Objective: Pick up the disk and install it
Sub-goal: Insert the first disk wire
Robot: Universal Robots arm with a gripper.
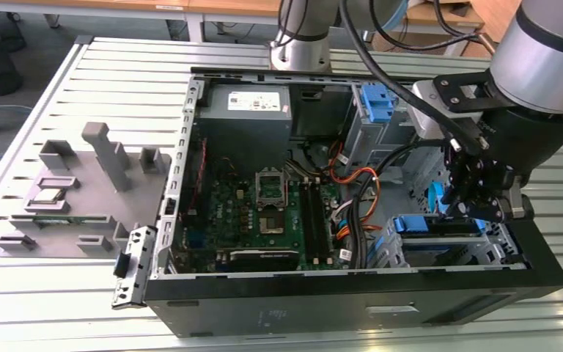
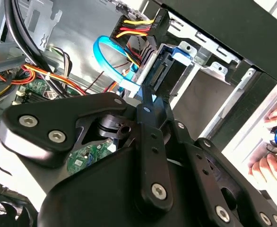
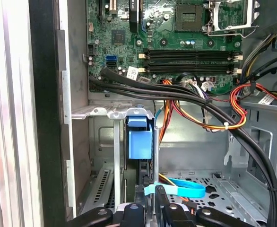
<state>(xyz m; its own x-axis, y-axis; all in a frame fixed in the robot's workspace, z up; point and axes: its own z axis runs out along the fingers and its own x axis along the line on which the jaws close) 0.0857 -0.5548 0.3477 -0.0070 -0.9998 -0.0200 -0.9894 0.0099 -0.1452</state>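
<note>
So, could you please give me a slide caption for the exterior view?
Arm's tool lowered into the open computer case, at the blue-framed drive bay beside the motherboard.

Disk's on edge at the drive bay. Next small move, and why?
Probably ease the pincer a little further down: the disk, held on edge in its blue carrier, stands in the drive bay slot with its upper end level with the bay's metal rim, so it looks not fully seated.

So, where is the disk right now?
In the exterior view, the disk sits in the drive bay at the computer case's right front corner, directly under the hand.
</note>
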